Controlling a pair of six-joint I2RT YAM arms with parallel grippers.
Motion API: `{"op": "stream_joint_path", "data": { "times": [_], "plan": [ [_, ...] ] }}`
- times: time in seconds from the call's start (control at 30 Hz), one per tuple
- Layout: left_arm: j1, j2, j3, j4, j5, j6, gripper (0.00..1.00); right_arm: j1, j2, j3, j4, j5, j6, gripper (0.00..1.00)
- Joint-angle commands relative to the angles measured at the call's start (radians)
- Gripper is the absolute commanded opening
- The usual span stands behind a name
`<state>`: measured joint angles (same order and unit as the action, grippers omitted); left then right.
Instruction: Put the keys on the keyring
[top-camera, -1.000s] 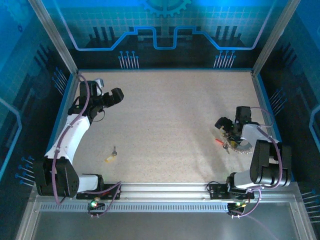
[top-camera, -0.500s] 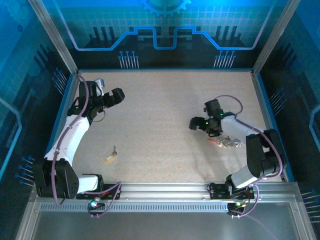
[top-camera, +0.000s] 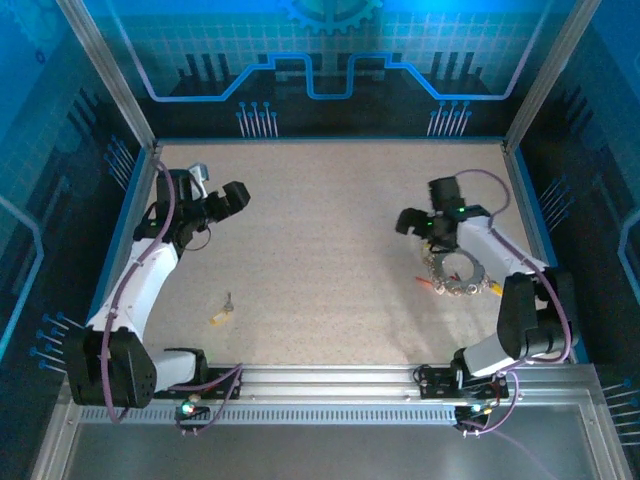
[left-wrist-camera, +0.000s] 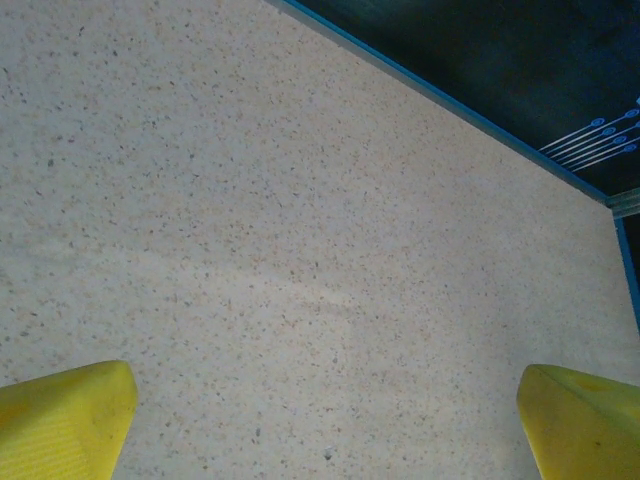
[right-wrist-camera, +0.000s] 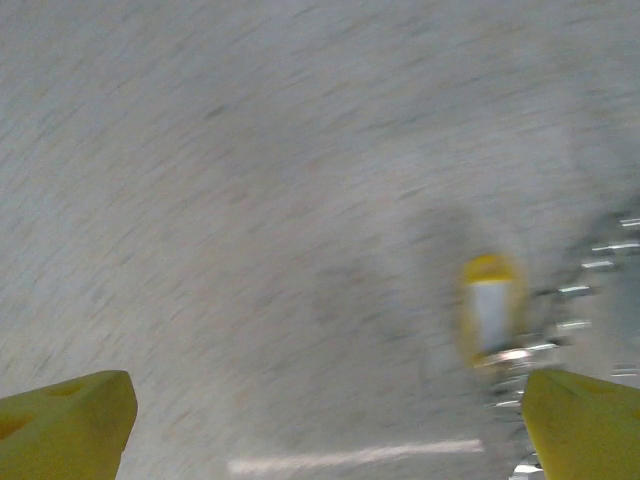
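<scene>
Keyring (top-camera: 447, 287) lies flat on table (top-camera: 320, 230) near right edge.

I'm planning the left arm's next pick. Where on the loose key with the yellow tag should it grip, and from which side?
Probably straight down from above: the loose key lies flat on the table, so a sideways approach finds little edge. Pinch across its narrow width at the yellow tag, its wider-looking near end.
</scene>
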<state>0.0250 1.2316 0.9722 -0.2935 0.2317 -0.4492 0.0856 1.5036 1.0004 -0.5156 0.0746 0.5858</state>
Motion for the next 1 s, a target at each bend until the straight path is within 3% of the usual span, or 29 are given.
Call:
{"op": "stream_joint_path", "data": {
  "times": [0.0,0.3,0.7,0.87,0.97],
  "plan": [
    [0.010,0.002,-0.011,0.023,0.035,-0.034,0.99,-0.052,0.028,-0.031,-0.038,-0.023,-0.013,1.00],
    [0.010,0.002,-0.023,0.025,0.011,-0.043,0.99,-0.056,0.142,-0.071,0.031,-0.064,0.003,1.00],
    [0.010,-0.004,-0.025,0.022,-0.003,-0.045,0.99,0.116,0.166,-0.029,-0.034,0.015,-0.112,1.00],
    [0.010,-0.006,-0.023,0.023,0.001,-0.046,0.99,0.153,0.170,-0.024,-0.034,-0.103,-0.131,1.00],
    [0.010,-0.011,-0.029,0.024,-0.018,-0.046,0.99,0.224,0.176,-0.005,-0.033,-0.134,-0.165,1.00]
  ]
}}
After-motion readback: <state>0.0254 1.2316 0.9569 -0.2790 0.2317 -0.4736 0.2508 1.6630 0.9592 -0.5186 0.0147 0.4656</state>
